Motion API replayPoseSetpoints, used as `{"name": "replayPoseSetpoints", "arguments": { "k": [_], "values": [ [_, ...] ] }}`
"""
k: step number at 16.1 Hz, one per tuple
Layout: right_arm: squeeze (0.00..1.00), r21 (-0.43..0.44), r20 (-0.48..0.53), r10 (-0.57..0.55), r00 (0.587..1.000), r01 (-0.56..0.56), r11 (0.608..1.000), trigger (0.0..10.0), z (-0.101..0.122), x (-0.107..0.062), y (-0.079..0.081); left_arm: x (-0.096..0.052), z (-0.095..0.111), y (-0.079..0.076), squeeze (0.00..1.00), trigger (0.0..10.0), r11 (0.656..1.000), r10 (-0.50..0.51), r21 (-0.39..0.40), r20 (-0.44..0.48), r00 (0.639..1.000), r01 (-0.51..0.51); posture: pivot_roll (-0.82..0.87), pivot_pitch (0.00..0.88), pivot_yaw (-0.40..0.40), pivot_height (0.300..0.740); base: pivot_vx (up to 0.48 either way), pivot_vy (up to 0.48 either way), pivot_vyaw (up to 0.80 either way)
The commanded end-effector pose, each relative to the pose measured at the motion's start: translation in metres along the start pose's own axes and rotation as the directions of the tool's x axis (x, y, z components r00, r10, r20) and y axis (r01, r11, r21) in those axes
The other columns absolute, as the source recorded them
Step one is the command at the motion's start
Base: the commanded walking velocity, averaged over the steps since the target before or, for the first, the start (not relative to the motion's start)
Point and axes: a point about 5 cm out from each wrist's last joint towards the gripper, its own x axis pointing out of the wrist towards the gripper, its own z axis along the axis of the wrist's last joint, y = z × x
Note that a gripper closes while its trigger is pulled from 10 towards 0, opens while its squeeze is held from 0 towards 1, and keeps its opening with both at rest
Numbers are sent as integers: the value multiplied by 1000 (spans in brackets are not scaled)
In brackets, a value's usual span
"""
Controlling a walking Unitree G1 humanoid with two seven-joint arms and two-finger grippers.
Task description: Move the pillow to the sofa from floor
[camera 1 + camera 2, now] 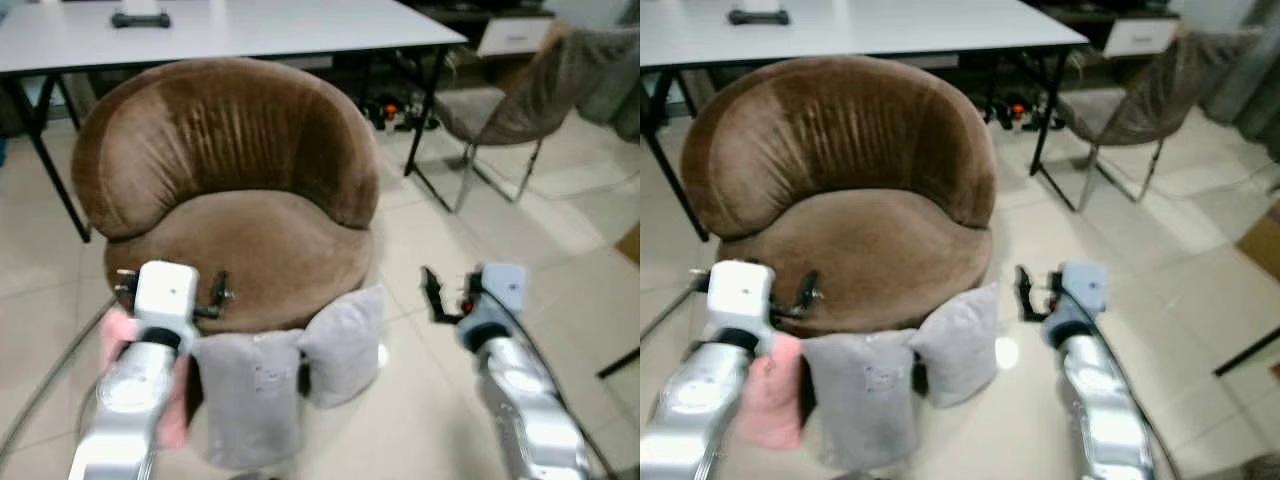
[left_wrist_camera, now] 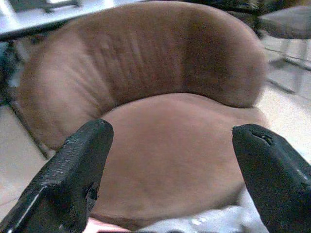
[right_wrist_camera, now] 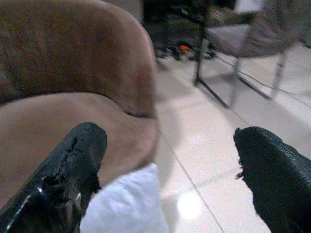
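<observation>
The left gripper hangs with its fingers spread wide over the front edge of the brown sofa seat, holding nothing. The right gripper is likewise parted and empty, above the tiled floor just right of the sofa. Two grey pillows and a pink pillow lean on the floor against the sofa's front. A white table stands behind.

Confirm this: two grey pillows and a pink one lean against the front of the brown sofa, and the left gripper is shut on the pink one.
Wrong on the gripper. The left wrist view shows the left gripper open and empty, over the sofa seat. The rest holds: two grey pillows and the pink pillow lean against the sofa's front on the floor.
</observation>
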Motion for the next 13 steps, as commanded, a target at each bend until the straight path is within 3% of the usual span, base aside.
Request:
{"name": "replayPoseSetpoints", "arguments": {
  "k": [1,6,13],
  "values": [
    [0,3,18,9,1000,-9,1000,10000,4,0,3,-1,-1,5,0,10000,1000,10,13,-4,1000,-9,63,0,-28,740,0,360,0],
    [0,0,10,22,1000,-22,1000,10000,0,0,4,-3,-3,5,0,10000,1000,5,17,-3,1000,-5,69,0,-32,740,0,367,0],
    [0,6,9,31,999,-31,999,10000,-2,-2,7,-1,0,8,0,10000,999,-1,32,8,1000,1,70,0,-24,740,0,366,-800]
  ]
}}
